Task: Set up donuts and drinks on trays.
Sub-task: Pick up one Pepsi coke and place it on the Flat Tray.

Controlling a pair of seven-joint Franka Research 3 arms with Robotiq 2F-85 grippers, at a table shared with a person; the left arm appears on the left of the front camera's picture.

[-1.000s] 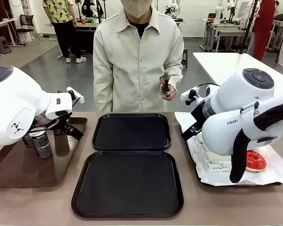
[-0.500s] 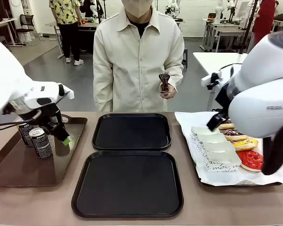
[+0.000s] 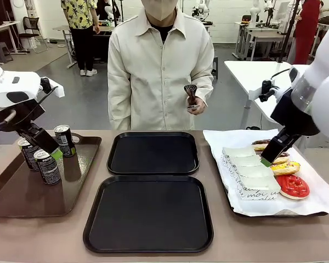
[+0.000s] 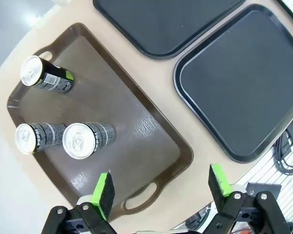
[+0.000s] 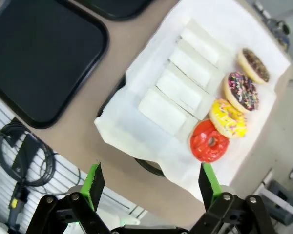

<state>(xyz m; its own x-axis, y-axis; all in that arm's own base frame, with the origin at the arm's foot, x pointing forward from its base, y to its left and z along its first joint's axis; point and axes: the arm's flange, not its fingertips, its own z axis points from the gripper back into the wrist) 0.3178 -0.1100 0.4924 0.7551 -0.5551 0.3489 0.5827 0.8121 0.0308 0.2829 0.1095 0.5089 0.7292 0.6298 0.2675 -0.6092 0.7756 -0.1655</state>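
Left fingers (image 4: 103,187) spread above the brown tray (image 3: 22,204) at 9 o'clock, which carries three cans (image 3: 48,166). Right fingers (image 5: 95,181) spread above the donuts (image 3: 292,186) at 3 o'clock. Both black trays (image 3: 148,215) lie mid-surface (image 3: 55,235).

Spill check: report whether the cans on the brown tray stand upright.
Upright: all three cans stand on their bases on the brown tray, silver tops up.

Left pincer (image 4: 161,183) and right pincer (image 5: 151,178) both hang aloft, gaping wide.
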